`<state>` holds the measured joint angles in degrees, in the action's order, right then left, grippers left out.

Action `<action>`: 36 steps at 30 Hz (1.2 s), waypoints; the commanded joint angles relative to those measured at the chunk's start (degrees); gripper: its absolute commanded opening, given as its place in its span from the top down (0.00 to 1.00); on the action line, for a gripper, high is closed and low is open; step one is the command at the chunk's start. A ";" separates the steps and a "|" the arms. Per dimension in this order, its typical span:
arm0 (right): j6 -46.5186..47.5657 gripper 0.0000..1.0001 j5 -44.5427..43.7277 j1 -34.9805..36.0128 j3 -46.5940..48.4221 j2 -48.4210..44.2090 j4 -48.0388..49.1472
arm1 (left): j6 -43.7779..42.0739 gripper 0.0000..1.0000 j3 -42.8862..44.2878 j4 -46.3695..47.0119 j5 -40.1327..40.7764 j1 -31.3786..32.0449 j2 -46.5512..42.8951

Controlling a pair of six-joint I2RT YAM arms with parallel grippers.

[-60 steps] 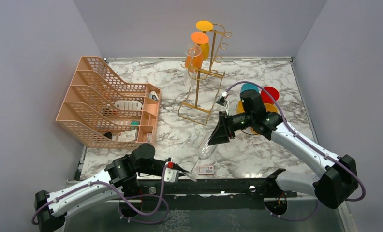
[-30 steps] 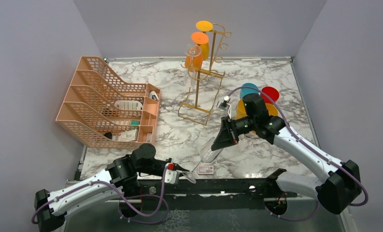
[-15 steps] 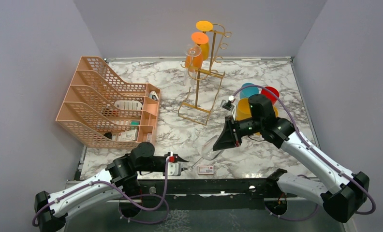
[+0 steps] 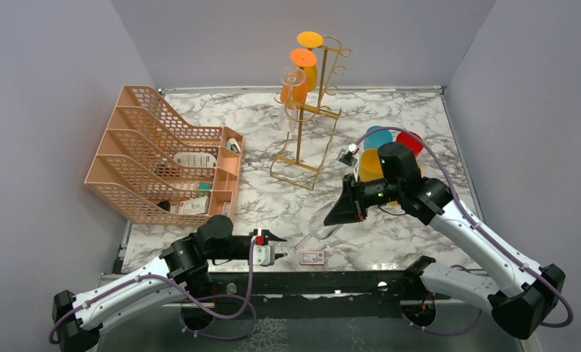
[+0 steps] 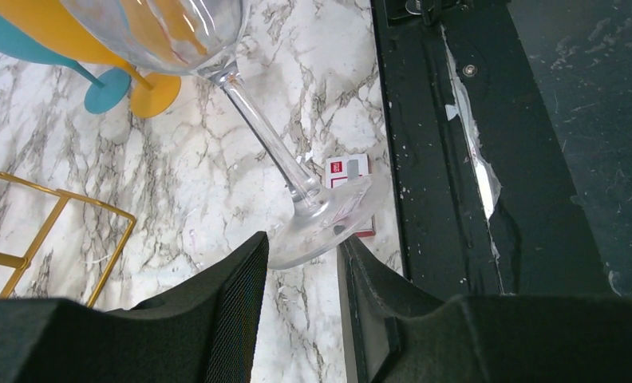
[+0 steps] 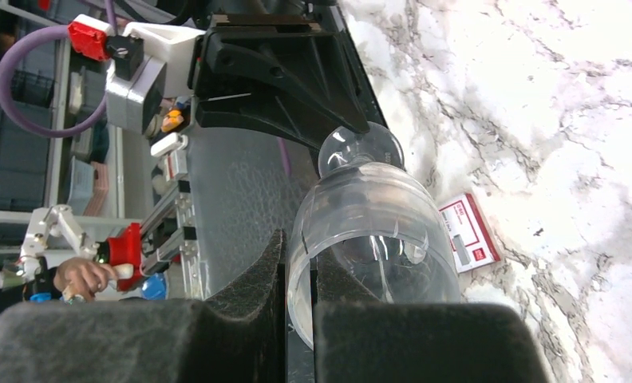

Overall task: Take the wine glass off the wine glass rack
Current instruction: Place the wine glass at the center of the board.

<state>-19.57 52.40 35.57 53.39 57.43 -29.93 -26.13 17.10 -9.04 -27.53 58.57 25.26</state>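
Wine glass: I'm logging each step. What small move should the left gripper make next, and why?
Probably ease the left gripper slightly back, away from the wine glass. Its jaws stand open around the edge of the foot, while the right gripper pinches the bowl's rim and holds the glass tilted, so the left gripper is free to leave.

Left pincer (image 5: 301,246) stands parted at the foot of the wine glass (image 5: 329,219).
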 commanded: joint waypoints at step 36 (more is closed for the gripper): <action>-0.09 0.99 -52.33 0.02 7.54 1.70 -17.19 | 33.50 0.01 12.85 6.49 22.94 -24.73 8.57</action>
<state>-18.65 10.50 35.55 58.52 58.00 -44.07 -1.04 26.79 -3.90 -6.07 40.71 31.99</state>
